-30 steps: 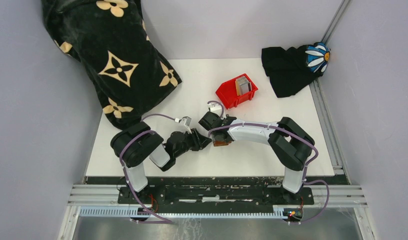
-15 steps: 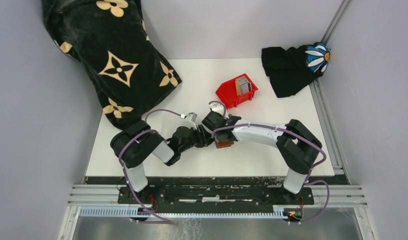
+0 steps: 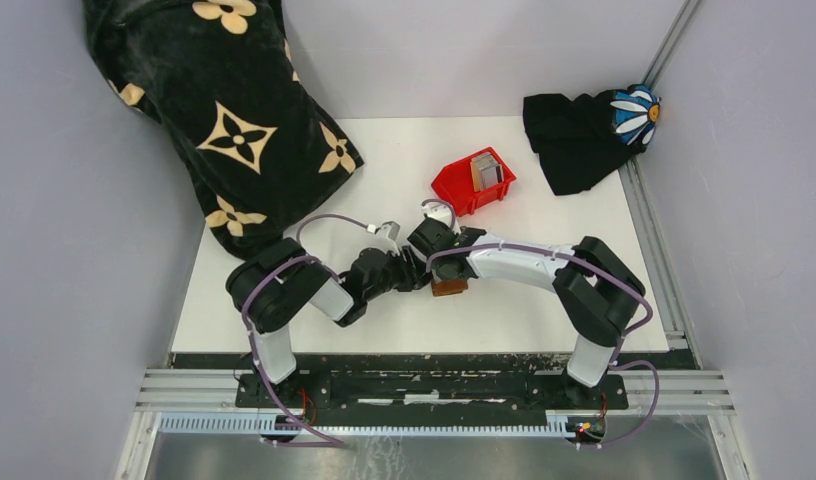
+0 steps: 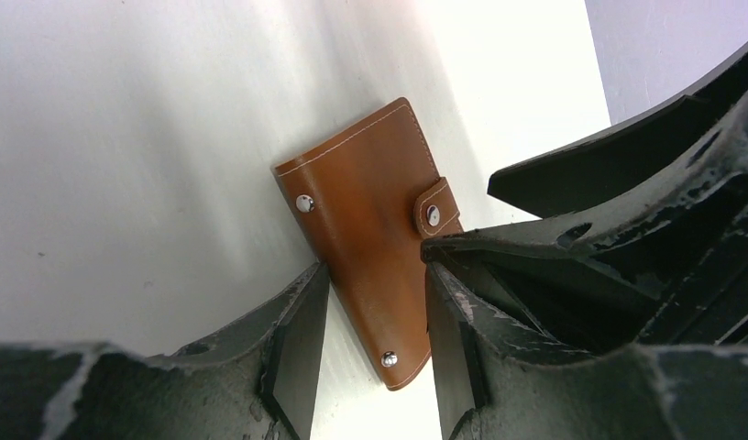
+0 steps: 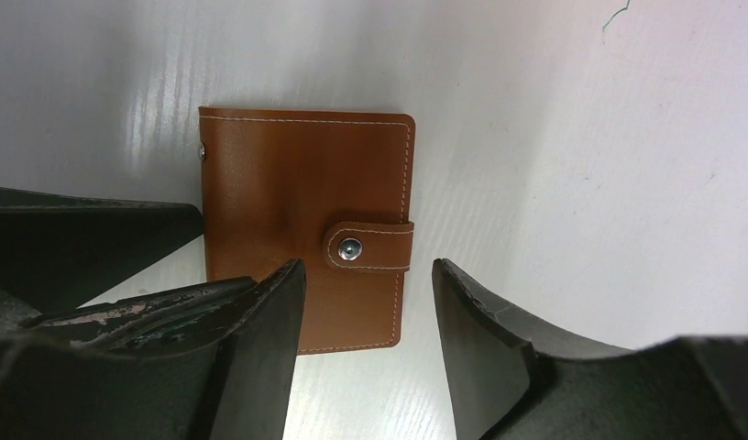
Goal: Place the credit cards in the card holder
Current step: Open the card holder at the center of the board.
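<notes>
Top external view: the card holder [image 3: 449,287] lies flat on the white table [image 3: 544,300], on the near side of the red bin [image 3: 452,192] and apart from it. The credit cards [image 3: 487,170] stand on edge inside the red bin. Both arms meet over the card holder, the left gripper [image 3: 416,276] and right gripper [image 3: 440,264] crowding above it, on the near side of the red bin.

Left wrist view: the card holder [image 4: 366,220] is smooth tan leather with pale stitching, folded shut, its snap tab [image 4: 434,207] buttoned and metal studs on its face. The left gripper [image 4: 374,344] has its jaws spread, one either side of the leather's lower end, clasping nothing.

Right wrist view: the card holder [image 5: 302,197] shows its rounded corners and the snap tab [image 5: 368,248] wrapping over from the right edge. The right gripper [image 5: 366,321] is likewise unclenched, the tab lying in the gap between its fingers.

I judge it light, pliant and likely to slide on the slick table. Lying flat, it offers little edge. The better hold seems the tab's free end, with the other pincer pinning the body while the snap is popped.
</notes>
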Controlling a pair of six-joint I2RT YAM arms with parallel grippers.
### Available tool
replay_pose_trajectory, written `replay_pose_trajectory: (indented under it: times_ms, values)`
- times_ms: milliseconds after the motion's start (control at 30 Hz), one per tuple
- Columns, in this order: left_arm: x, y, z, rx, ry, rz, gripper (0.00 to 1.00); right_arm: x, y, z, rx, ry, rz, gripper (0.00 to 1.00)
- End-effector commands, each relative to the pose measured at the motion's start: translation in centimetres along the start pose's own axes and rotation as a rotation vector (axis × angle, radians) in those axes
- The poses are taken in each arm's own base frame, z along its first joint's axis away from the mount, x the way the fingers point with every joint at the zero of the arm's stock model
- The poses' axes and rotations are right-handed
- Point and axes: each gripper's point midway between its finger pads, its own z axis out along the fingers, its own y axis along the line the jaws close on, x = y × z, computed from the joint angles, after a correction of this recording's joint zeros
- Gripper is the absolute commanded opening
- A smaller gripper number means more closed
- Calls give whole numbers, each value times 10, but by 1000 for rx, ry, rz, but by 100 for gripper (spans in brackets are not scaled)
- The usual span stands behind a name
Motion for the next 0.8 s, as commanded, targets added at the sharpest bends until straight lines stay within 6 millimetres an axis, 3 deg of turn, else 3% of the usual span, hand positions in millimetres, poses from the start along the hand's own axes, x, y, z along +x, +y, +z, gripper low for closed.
replay_pose_trajectory:
  times_ms: [0,367,767]
  values:
    - [8,9,6,-41,28,19,51,-1,1,5,-9,8,2,60]
    - [26,29,12,-145,81,29,43,8,-10,16,11,42,33,59]
    - [44,54,16,-272,142,46,38,16,-25,24,-4,76,99,49]
